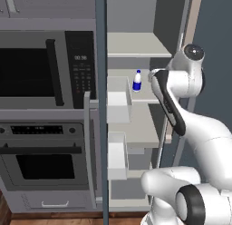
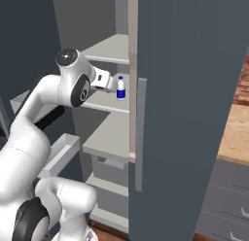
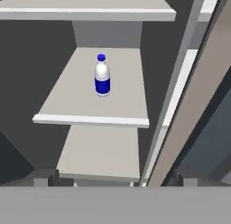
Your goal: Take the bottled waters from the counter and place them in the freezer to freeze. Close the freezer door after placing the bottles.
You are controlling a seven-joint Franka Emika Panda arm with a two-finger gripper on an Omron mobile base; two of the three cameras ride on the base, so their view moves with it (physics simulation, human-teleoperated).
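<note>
Here, in the left base view, you see the freezer (image 1: pixel 136 47) standing open, just right of the built-in oven (image 1: pixel 45 160) and the microwave (image 1: pixel 41 70). The blue-label bottle (image 1: pixel 137 81) stands upright on a pale shelf (image 1: pixel 149 96) inside the freezer, about at mid height. The freezer door (image 1: pixel 101 106) is swung out toward the camera, edge-on, with white bins (image 1: pixel 118 101) on its inner side, left of the bottle. The white arm bends up in front of the freezer, and its wrist is just right of the bottle.

In the right base view you see the same bottle (image 2: pixel 120 88) on the same shelf (image 2: pixel 104 105), upright. The pincer (image 2: pixel 114 84) is just beside the bottle, on its left, and you cannot tell from this view if they touch. A tall slate-blue panel (image 2: pixel 189 113) with a long handle (image 2: pixel 141 133) stands right of the bottle, and a strip of the desk (image 2: pixel 238 133) shows beyond that panel.

In the hand view the bottle (image 3: pixel 102 76) stands free in the middle of its shelf (image 3: pixel 90 120), with nothing gripping it. The dark fingertips (image 3: pixel 45 178) sit far apart at the bottom corners, so the pincer is spread wide and empty, well short of the bottle. Another shelf is above the bottle and one more is below.
</note>
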